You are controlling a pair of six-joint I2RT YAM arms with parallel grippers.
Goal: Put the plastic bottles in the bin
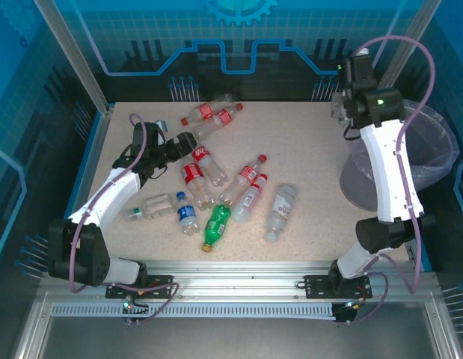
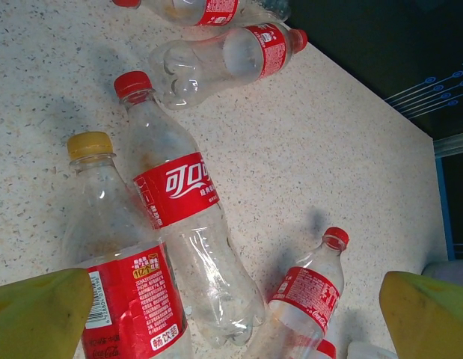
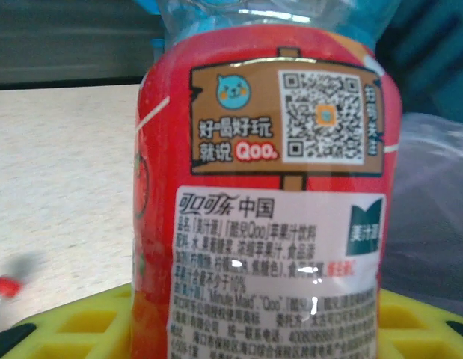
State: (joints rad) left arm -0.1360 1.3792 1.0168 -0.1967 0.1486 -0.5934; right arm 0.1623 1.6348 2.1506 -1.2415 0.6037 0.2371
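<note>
Where the top view looks down over both arms, the plastic bottles (image 1: 216, 179) lie scattered across the middle of the tabletop (image 1: 313, 142), two of them near the far edge. Their print is too small to read. A green bottle (image 1: 216, 226) and a blue-labelled bottle (image 1: 188, 215) lie closest to the near edge. The bin (image 1: 437, 161), lined with a pale-purple bag, stands off the right edge by the far right corner, partly hidden behind the right arm. The left gripper (image 1: 188, 143) hangs over the left side of the scatter. The right gripper (image 1: 339, 106) is raised beside the bin, and what it holds is hard to make out from above.

In the left wrist view, the left gripper (image 2: 235, 318) stands wide, its yellow fingertips (image 2: 37, 314) cut off at the bottom corners. Between them lies a red-capped Coca-Cola bottle (image 2: 179, 194), its red label carrying white Chinese script. Just beside it, a yellow-capped bottle (image 2: 119, 284) runs off the bottom edge, its small print illegible.

In the right wrist view, the right gripper (image 3: 246, 333) clamps an upright Qoo bottle (image 3: 268, 187) whose cap is cut off at the top. The red label shows a QR code, a blue cartoon face and "Qoo.". Lower down, "Minute Maid" sits among fine Chinese print that blurs downward. The bin's bag (image 3: 433, 209) is a blur on the right.
</note>
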